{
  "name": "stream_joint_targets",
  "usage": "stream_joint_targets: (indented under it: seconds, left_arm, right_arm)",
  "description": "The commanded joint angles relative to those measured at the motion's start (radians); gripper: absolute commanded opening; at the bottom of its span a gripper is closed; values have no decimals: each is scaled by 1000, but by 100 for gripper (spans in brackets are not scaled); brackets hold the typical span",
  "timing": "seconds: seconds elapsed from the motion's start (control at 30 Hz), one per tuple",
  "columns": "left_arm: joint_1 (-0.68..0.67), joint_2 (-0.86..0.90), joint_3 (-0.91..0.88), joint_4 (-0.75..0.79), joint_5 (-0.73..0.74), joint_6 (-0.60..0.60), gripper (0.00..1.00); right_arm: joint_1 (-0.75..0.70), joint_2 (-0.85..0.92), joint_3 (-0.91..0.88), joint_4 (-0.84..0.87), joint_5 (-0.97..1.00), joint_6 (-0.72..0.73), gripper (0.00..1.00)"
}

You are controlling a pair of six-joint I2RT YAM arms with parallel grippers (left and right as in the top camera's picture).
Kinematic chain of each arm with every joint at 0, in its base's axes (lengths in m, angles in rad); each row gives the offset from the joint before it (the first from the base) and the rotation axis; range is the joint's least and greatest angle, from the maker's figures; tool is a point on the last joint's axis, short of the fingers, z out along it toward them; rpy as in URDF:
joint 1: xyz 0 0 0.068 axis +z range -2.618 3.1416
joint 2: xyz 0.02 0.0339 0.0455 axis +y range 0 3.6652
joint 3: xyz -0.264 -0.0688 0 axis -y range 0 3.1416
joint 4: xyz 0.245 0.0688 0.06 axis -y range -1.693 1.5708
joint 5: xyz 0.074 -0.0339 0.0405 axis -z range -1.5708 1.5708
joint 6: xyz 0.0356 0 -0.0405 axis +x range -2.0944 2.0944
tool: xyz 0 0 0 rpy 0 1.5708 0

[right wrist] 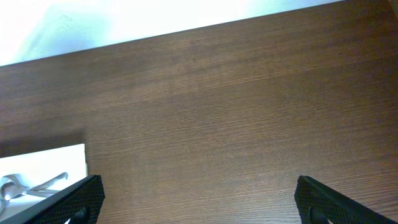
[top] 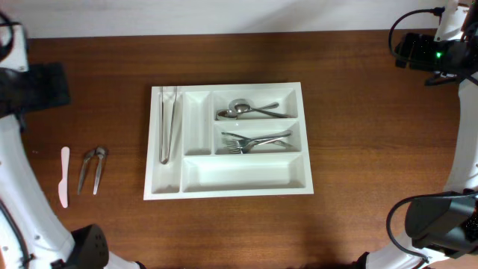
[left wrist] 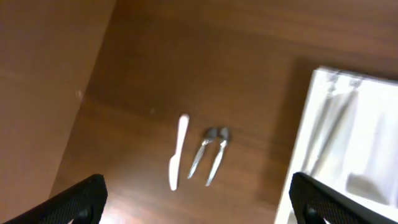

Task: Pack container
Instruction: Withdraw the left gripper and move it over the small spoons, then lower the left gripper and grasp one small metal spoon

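The container, a white cutlery tray [top: 228,193], lies mid-table. Its leftmost narrow slot holds long metal utensils [top: 169,123]. The top right compartment holds spoons [top: 250,110] and the one below it forks [top: 255,140]. A white plastic knife [top: 64,175] and two metal spoons [top: 93,169] lie on the table left of the tray; the left wrist view shows the knife [left wrist: 178,152], spoons [left wrist: 211,154] and tray edge [left wrist: 311,106]. My left gripper [left wrist: 196,202] is open and empty, high above them. My right gripper [right wrist: 199,202] is open and empty over bare wood at far right.
The table is dark brown wood [top: 358,90]. A corner of the tray [right wrist: 62,158] with a spoon tip [right wrist: 37,183] shows at the lower left of the right wrist view. The table's far edge [right wrist: 186,28] meets a white wall.
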State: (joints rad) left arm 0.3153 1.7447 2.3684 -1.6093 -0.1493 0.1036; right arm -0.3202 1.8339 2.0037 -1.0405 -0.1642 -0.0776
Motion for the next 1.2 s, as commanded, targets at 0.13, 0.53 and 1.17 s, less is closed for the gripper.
stream_joint_targets:
  seconds: [0.13,0.53,1.17]
  left_arm:
    - [99,158,-394,144,-4,255,96]
    - [113,286,-760,467,94,251,72]
    - [87,293,-938,619,160,251,53]
  right_arm:
    - [-1,7,-3,4,-12,8,99]
    - [-1,7,-3,4,-12,8,99]
    - [-1,7,-3,4,-12,8,99]
